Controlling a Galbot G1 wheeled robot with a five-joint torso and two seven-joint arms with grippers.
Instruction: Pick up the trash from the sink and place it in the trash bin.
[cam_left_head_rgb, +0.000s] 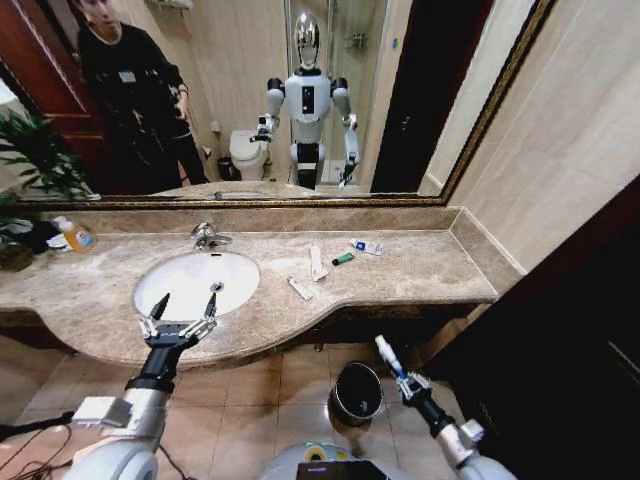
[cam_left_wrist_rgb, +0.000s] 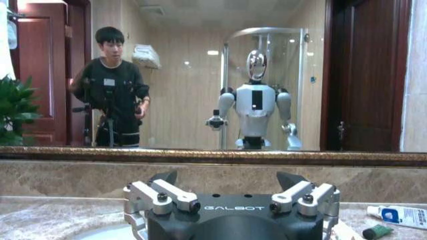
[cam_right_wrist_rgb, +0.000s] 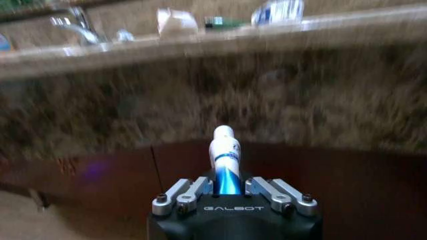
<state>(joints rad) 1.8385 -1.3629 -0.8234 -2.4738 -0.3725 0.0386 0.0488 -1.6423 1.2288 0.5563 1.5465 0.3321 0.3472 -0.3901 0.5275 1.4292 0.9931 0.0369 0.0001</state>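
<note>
Your right gripper (cam_left_head_rgb: 389, 352) has its jaws clamped on 1 white-and-blue tube (cam_right_wrist_rgb: 224, 150) beside the trash bin (cam_left_head_rgb: 357, 392); next, centre it over the rim. Left gripper (cam_left_head_rgb: 183, 306) hovers wide-jawed at the sink (cam_left_head_rgb: 196, 282).

Marble counter (cam_left_head_rgb: 420, 268), perhaps four packets (cam_left_head_rgb: 317, 262).

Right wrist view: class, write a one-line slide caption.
Right tool grips a white-and-blue tube below the marble counter edge.

Glossy white sink (cam_left_head_rgb: 190, 283), polished marble counter (cam_left_head_rgb: 400, 275), chrome faucet (cam_left_head_rgb: 206, 236).
</note>
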